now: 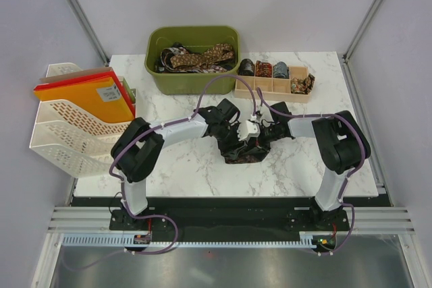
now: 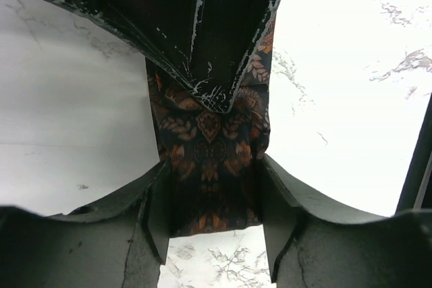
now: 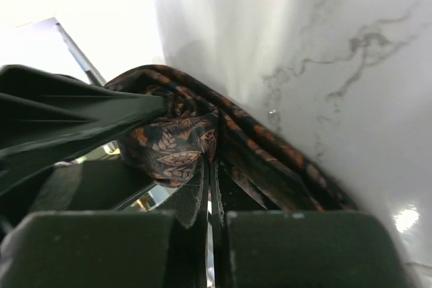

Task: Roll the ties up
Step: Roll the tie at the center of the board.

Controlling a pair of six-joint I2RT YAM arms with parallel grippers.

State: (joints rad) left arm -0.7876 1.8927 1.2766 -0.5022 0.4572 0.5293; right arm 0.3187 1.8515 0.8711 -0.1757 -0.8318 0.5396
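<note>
Top external, item 1: one dark tie [image 1: 244, 154] with an orange leaf print lies bunched at mid-tabletop [image 1: 182, 170], under the meeting tips of the left arm [image 1: 172, 128] and right arm [image 1: 304, 126]. Only this view lists the surroundings:
- a green bin [image 1: 196, 84] of loose ties at the far edge
- a wooden tray [image 1: 270, 94] just right of it, with small rolls in its compartments
- a white file rack [image 1: 67, 136] of orange folders [image 1: 88, 96], far left

Left wrist, item 2: I see the strip run flat between the fingers of the left claw [image 2: 210, 166]. The claw is part-closed, pressing both edges of the tie.

Right wrist, item 3: the right claw [image 3: 207, 181] is almost closed, pinching a rolled fold of the tie just above the marble.

Markings: a red tag shows on the right claw in the left wrist view. I can read no text on it.
</note>
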